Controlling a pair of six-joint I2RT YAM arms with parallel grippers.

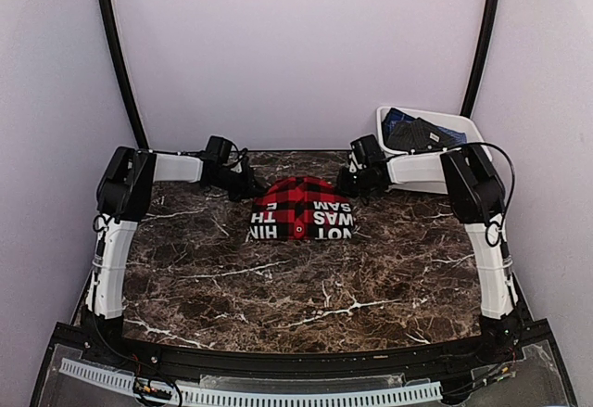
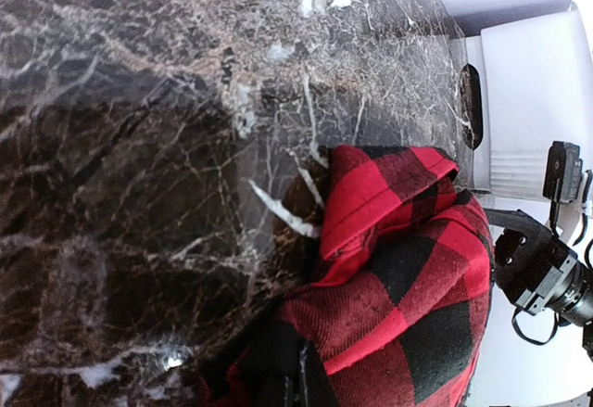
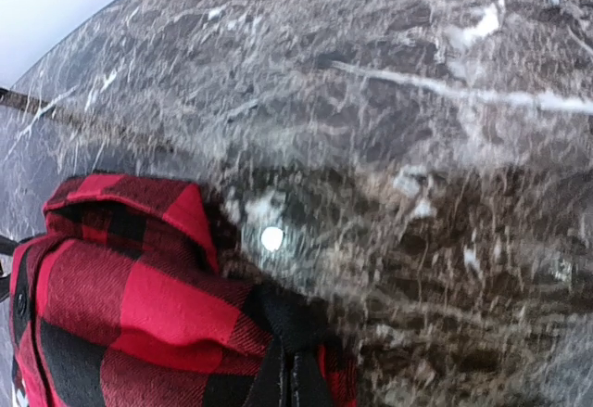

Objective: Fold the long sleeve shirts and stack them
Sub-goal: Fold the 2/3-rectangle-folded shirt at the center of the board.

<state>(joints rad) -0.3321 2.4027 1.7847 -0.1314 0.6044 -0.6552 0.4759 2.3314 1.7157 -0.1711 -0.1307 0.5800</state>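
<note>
One long sleeve shirt point(image 1: 301, 205) of red-and-black check flannel lies bunched at the back middle of the marble table point(image 1: 278, 286). Black panels with white letters show along its near edge. My left gripper point(image 1: 251, 187) is shut on the shirt's far left corner, and my right gripper point(image 1: 344, 184) is shut on its far right corner. In the left wrist view the checked cloth point(image 2: 398, 286) gathers into the closed left gripper point(image 2: 298, 377) at the bottom edge. In the right wrist view the shirt point(image 3: 120, 296) is pinched in the closed right gripper point(image 3: 295, 370).
A white tub point(image 1: 463, 127) holding dark folded cloth point(image 1: 419, 134) stands at the back right corner, just behind the right arm. Black posts rise at both back corners, with pale walls around the table.
</note>
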